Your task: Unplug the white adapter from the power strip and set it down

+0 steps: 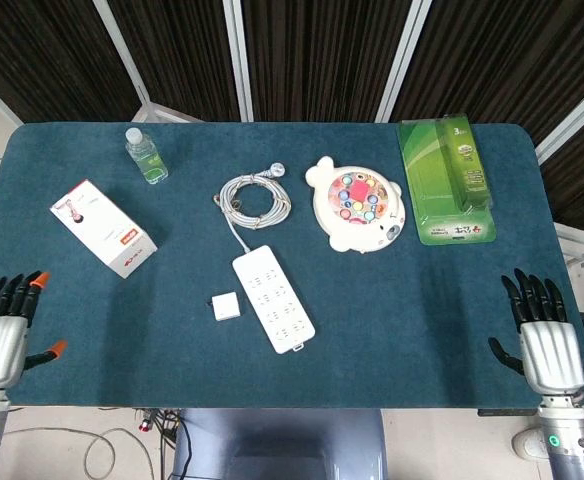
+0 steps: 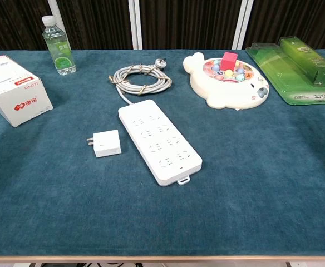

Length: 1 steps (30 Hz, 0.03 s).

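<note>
The white adapter (image 1: 225, 306) (image 2: 107, 143) lies flat on the blue table cloth, just left of the white power strip (image 1: 273, 300) (image 2: 159, 140) and apart from it, its prongs pointing left. The strip's grey cable (image 1: 254, 197) (image 2: 141, 79) is coiled behind it. My left hand (image 1: 0, 331) is at the front left edge of the table, fingers spread, holding nothing. At the front right edge my right hand (image 1: 540, 337) is likewise spread and empty. Neither hand shows in the chest view.
A white and red box (image 1: 104, 227) (image 2: 15, 90) lies at the left, a water bottle (image 1: 146, 155) (image 2: 58, 45) behind it. A round toy (image 1: 359, 203) (image 2: 228, 79) and a green package (image 1: 445, 179) (image 2: 296, 68) sit at the back right.
</note>
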Available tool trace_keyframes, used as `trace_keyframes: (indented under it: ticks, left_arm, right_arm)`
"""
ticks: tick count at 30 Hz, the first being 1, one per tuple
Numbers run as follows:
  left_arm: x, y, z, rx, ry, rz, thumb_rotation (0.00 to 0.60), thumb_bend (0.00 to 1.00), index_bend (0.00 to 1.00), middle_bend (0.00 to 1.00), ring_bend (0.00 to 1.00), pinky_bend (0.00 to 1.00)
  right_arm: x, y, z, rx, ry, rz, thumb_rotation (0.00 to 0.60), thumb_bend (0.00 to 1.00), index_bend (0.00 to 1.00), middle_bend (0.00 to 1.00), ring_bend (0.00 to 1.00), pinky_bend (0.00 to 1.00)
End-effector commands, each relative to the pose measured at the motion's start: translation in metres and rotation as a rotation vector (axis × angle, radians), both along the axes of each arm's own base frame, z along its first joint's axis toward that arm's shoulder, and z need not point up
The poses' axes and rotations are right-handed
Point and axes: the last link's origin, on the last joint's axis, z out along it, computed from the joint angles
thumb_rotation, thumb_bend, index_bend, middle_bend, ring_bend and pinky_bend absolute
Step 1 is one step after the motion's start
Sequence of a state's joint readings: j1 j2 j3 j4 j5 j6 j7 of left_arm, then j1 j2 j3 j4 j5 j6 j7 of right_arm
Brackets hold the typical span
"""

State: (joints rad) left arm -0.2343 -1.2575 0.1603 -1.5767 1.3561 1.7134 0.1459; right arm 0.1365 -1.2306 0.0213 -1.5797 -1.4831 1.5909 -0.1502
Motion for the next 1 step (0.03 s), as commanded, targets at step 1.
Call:
trace_keyframes:
  ticks: [1]
  left_arm:
    - [-0.0151, -0.0169, 0.0106, 0.029, -0.002, 0.021, 0.6, 0.04, 0.06, 0.06, 0.04, 0.02]
  right_arm:
    - [-0.0145, 0.0136, 0.0084, -0.006, 0.004, -0.019, 0.6, 0.29, 0.0, 0.0, 0.0, 0.0]
